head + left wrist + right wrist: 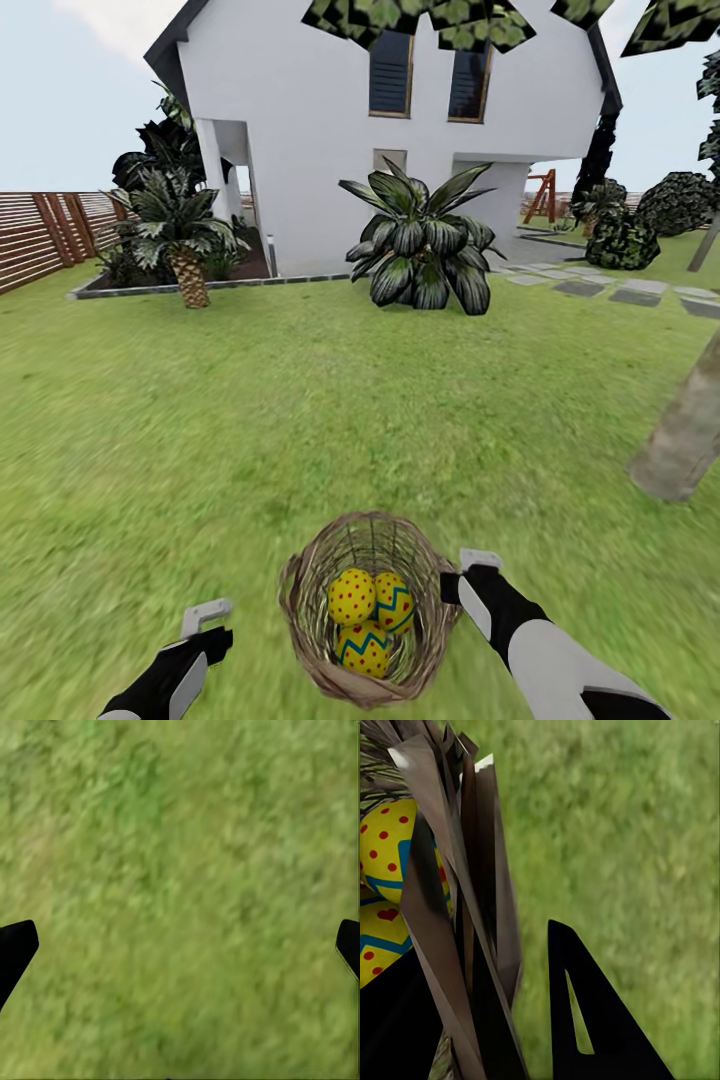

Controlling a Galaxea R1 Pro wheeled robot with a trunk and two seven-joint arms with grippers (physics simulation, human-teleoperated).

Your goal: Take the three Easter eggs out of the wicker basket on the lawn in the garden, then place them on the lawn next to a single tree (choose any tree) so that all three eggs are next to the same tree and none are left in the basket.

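Three Easter eggs sit packed together in the wicker basket, touching one another, none yet removed; the basket is held above the lawn directly in front of the robot, between the two arms. Right gripper is at the basket's rim on its right side; in the right wrist view the twig wall stands between the two dark fingers, one finger inside by the eggs and one outside over grass, so the jaws straddle the rim. Whether they are clenched on the weave or merely spread around it, I cannot tell. Judgement: this looks like a hold on the basket itself, either to steady it or to carry eggs and basket toward a tree together. Left gripper hovers over bare grass just left of the basket, jaws released and wide, fingertips at the frame edges with only turf between; likely kept free for picking eggs. Nearest tree shows as a leaning trunk to the right, well apart from the basket. Beyond lie a broad-leaved shrub, a short palm, the white house and the slatted fence.
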